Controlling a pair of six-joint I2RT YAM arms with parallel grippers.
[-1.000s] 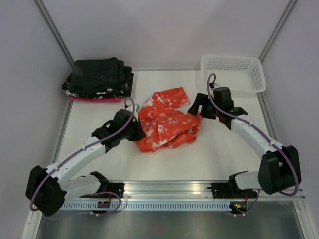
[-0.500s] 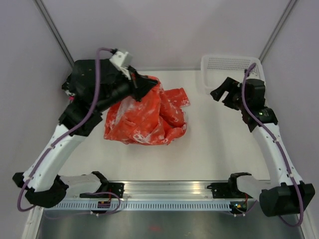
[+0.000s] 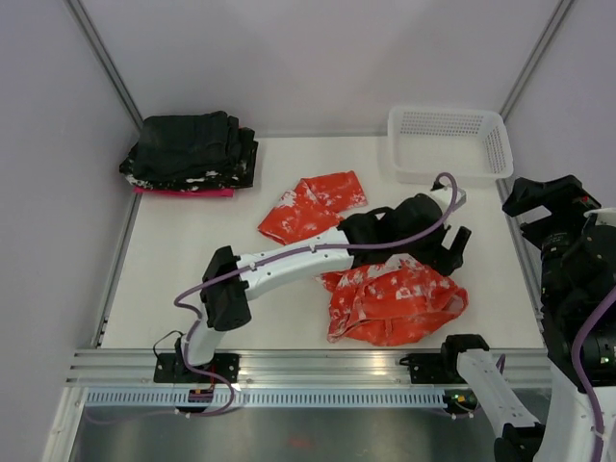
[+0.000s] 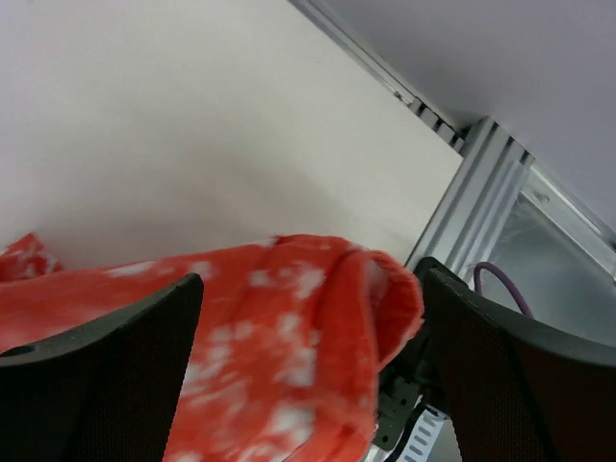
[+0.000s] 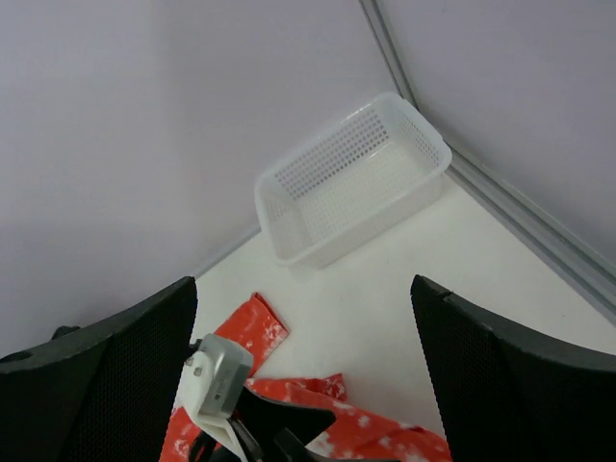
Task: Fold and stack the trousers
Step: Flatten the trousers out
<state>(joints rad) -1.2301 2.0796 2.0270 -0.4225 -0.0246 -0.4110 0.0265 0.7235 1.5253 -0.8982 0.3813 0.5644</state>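
Basket [image 3: 448, 166] back right; black stack [image 3: 192, 149] back left; left arm [image 3: 289, 260] crosses trousers [image 3: 395, 300].

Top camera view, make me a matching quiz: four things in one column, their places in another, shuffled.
1 trousers
2 basket
3 black garments
4 pink cloth

A far right corner
B beneath a dark pile
C sprawled from centre to near right
D top of the far left pile

Pairs: 1-C, 2-A, 3-D, 4-B
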